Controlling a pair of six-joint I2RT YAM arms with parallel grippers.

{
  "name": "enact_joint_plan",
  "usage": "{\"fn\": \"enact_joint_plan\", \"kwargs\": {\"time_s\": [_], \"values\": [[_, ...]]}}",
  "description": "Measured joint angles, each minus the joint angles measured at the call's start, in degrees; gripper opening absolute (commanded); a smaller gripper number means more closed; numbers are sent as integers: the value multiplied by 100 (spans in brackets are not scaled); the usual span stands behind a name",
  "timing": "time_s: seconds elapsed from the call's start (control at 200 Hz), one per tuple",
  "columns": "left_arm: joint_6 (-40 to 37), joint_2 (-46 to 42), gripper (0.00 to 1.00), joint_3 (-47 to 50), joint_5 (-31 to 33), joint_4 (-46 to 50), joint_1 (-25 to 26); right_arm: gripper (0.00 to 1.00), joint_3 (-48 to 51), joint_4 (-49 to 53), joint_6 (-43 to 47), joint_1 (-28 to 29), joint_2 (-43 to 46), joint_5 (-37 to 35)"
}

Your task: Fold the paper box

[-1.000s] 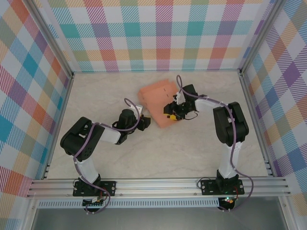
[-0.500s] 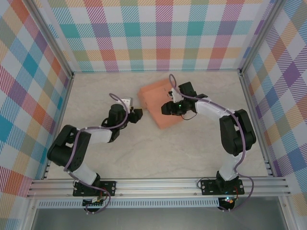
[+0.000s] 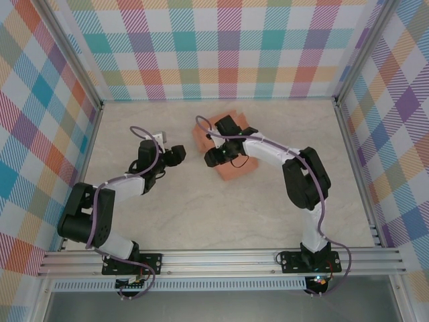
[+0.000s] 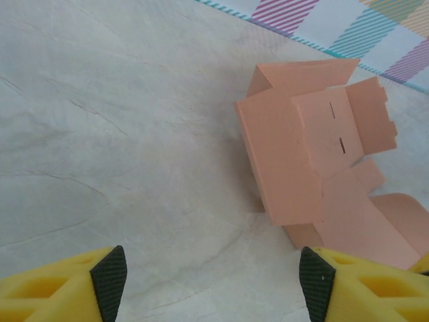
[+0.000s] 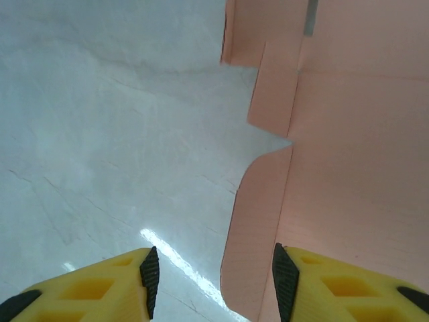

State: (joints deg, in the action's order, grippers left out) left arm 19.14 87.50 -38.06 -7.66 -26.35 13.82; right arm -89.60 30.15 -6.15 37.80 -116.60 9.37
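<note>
From above, box (image 3: 232,172) at the table's (image 3: 268,201) far middle, right gripper (image 3: 214,159) over it, left gripper (image 3: 177,155) near its left side, left wrist view – jaws wide, nothing between, box ahead to the right, right wrist view – jaws parted, box flap edge between them, not pinched

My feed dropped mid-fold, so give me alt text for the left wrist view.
A part-folded salmon box lies on the pale table, right of centre, its flaps loose. The left gripper is open, its yellow fingers wide apart at the bottom edge, bare table between them. Checked wall shows top right.
</note>
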Motion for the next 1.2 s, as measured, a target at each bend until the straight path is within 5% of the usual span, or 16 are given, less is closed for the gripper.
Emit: {"fn": "enact_joint_plan", "kwargs": {"time_s": [0.42,0.935,1.2], "values": [[404,894,74,-693,-542,76,0,33,0,162,-66,68,-343,660],[586,1609,81,-1351,-691,76,4,34,-39,-197,-463,48,-828,1561],[638,1764,79,-1676,-514,297,35,40,459,-761,-1154,-142,-195,1803]]}}
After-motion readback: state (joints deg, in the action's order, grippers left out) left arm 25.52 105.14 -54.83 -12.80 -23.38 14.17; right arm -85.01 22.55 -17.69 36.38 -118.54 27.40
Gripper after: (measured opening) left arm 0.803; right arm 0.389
